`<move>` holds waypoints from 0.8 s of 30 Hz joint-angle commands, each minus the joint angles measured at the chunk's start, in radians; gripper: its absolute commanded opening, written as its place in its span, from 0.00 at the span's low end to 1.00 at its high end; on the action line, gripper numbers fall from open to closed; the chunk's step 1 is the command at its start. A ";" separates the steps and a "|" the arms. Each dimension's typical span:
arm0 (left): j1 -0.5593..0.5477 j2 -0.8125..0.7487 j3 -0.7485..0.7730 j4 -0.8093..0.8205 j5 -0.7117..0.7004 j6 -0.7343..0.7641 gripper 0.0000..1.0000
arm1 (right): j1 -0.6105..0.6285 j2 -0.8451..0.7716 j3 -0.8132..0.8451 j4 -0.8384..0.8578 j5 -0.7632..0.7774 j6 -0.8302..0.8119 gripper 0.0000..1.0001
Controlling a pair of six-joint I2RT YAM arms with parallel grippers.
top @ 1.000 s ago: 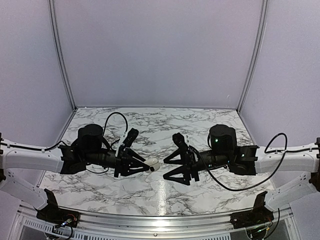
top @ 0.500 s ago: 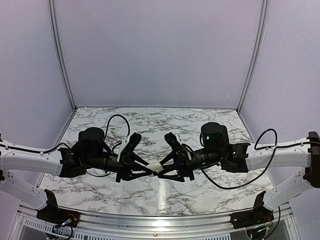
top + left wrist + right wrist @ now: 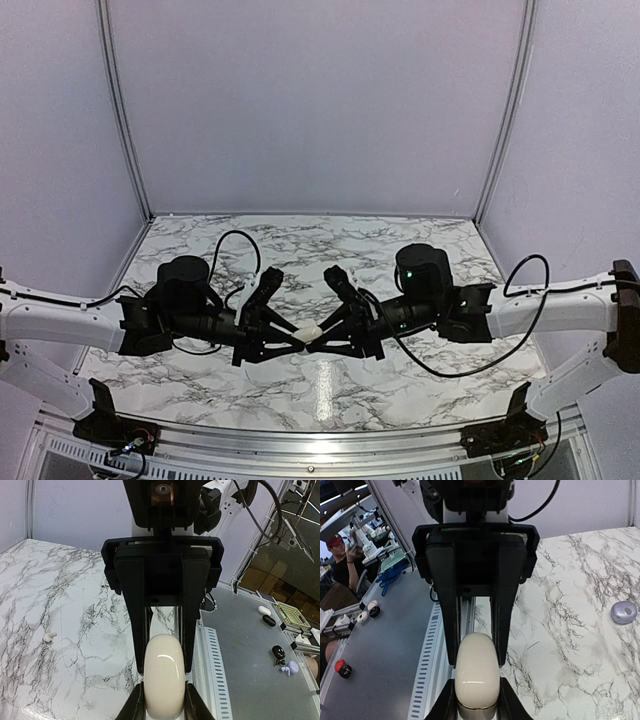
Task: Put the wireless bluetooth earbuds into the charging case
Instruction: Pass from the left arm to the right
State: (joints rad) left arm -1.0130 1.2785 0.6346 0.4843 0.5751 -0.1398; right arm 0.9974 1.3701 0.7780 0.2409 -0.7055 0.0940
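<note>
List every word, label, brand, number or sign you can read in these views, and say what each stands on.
No text can be read in any view.
The white charging case, gripped by the left gripper and the right gripper, has a plain shell.
The marble table bears no print.
The small things on the grey bench are too small to tell.

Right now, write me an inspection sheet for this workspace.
Surface: marble table, glare near front edge.
Job's things: charging case gripped at both ends; small pale piece, likely an earbud, and greyish round piece, likely another charging case, lie on the marble.
Clutter: nothing seen.
Grippers: left gripper shut on the case; right gripper shut on its opposite end.
Cables: black cables loop off each arm, hanging free.
Surroundings: plain walls; person in red cap at neighbouring bench.
</note>
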 commanded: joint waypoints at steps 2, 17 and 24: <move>-0.001 -0.025 0.001 0.029 -0.031 0.002 0.24 | 0.024 -0.005 0.054 -0.030 0.000 -0.046 0.09; 0.000 -0.016 0.010 0.004 -0.117 -0.019 0.47 | 0.043 -0.017 0.067 -0.089 0.028 -0.103 0.00; 0.022 -0.061 0.011 -0.005 -0.136 -0.040 0.44 | 0.046 -0.011 0.063 -0.102 0.014 -0.136 0.00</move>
State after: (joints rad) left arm -1.0142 1.2648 0.6346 0.4778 0.5003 -0.1616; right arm 1.0275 1.3689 0.8036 0.1551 -0.6453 -0.0093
